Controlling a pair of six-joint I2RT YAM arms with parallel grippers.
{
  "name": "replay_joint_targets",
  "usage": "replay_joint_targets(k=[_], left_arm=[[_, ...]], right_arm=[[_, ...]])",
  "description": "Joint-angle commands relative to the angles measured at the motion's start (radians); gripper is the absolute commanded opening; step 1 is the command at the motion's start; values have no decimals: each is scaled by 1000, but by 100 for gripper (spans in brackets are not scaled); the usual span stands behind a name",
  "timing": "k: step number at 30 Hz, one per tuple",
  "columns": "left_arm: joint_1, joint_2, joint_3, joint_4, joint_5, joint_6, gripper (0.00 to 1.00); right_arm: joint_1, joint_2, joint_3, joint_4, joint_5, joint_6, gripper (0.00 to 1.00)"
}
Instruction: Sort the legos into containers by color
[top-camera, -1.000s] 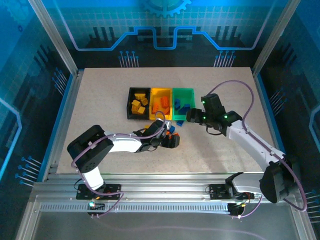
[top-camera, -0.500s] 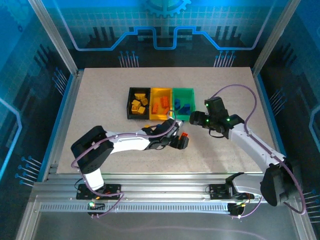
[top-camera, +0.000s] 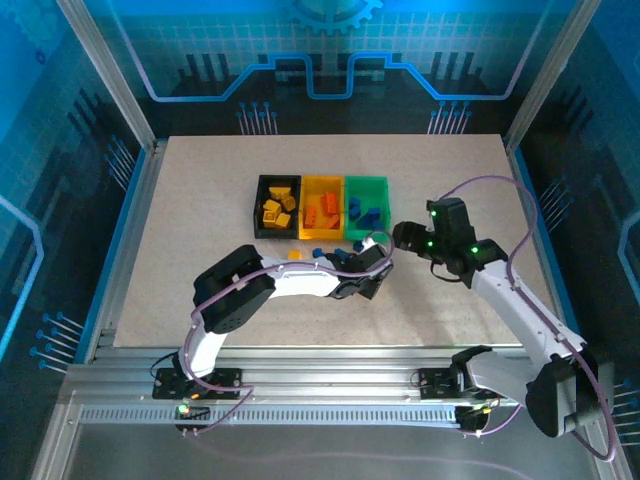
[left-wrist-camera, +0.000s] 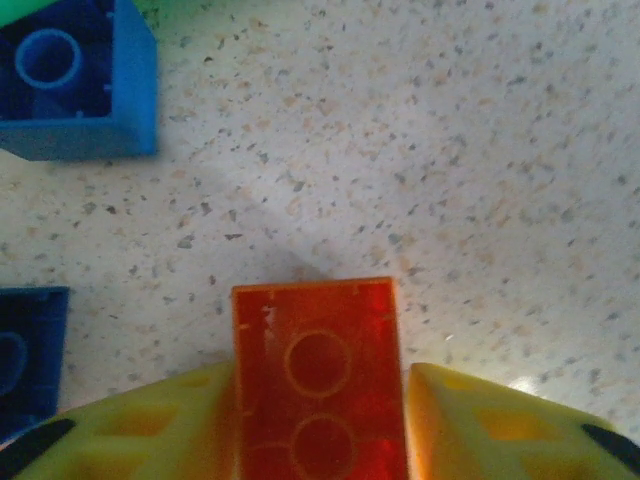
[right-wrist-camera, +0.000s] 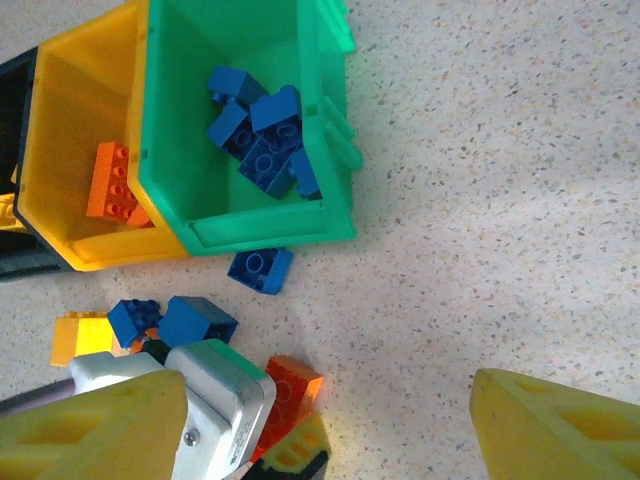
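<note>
Speckled beige table (top-camera: 200, 200), bearing three bins in a touching row: black bin (top-camera: 259, 207), yellow bin (top-camera: 322, 179), green bin (top-camera: 366, 179). Just before them, loose: blue brick (right-wrist-camera: 260, 269), yellow brick (right-wrist-camera: 80, 336), orange brick (right-wrist-camera: 291, 384).

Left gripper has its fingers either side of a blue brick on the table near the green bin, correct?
No, the brick is orange, not blue. The left wrist view shows the left gripper with its fingers either side of it, on the table near the green bin.
</note>
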Motion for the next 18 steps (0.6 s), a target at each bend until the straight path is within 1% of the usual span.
replay_joint_targets(k=[1, 4, 6, 10, 12, 15, 18], left_arm=[[-9, -11, -17, -24, -39, 8, 39], [-11, -94, -86, 14, -11, -19, 31], [-3, -167, -141, 44, -6, -45, 29], [64, -323, -212, 64, -18, -90, 27], [115, -365, -207, 62, -44, -90, 29], [207, -342, -132, 27, -53, -90, 30], [283, -249, -17, -19, -68, -90, 31]], right_arm=[[-15, -17, -11, -13, -21, 3, 76], [-15, -8, -12, -4, -24, 9, 76], [-15, -1, -12, 2, -26, 13, 76], [-15, 10, -19, 16, -27, 20, 76], [-15, 14, -20, 21, -30, 22, 76], [-14, 20, -31, 27, -28, 29, 76], [-15, 26, -37, 25, -33, 36, 76]])
